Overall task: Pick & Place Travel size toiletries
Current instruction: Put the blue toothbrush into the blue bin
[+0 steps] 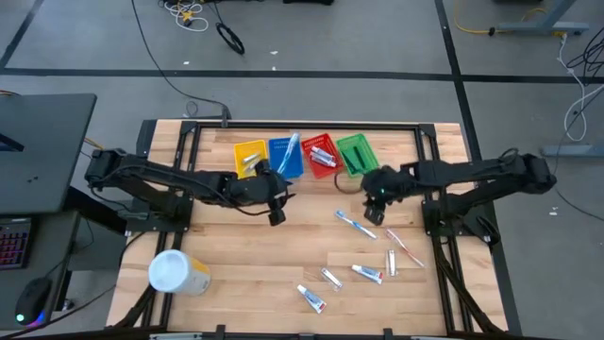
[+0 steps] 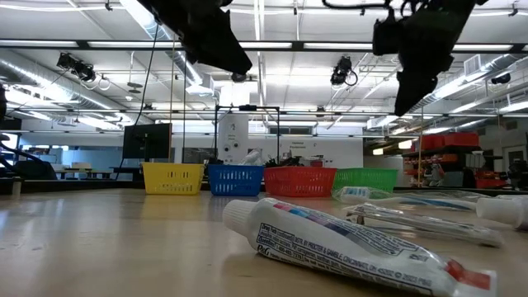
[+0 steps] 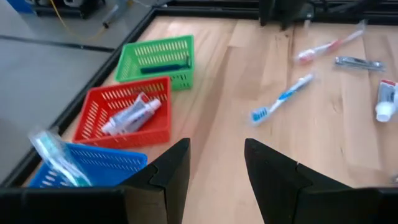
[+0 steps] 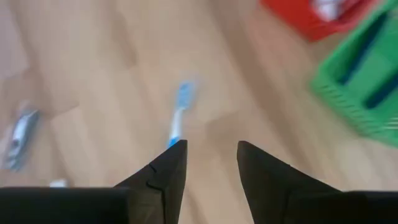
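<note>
You have four small baskets in a row along the far edge of the wooden worktop [image 1: 236,246]: the yellow basket [image 1: 250,158], then the blue basket [image 1: 284,157], the red basket [image 1: 321,156] and the green basket [image 1: 356,153]. A big white-and-yellow container [image 1: 179,273] stands upright near the front left corner. Past the worktop you see grey floor with loose cables [image 1: 203,24], and a dark desk [image 1: 38,142] at the left.
</note>
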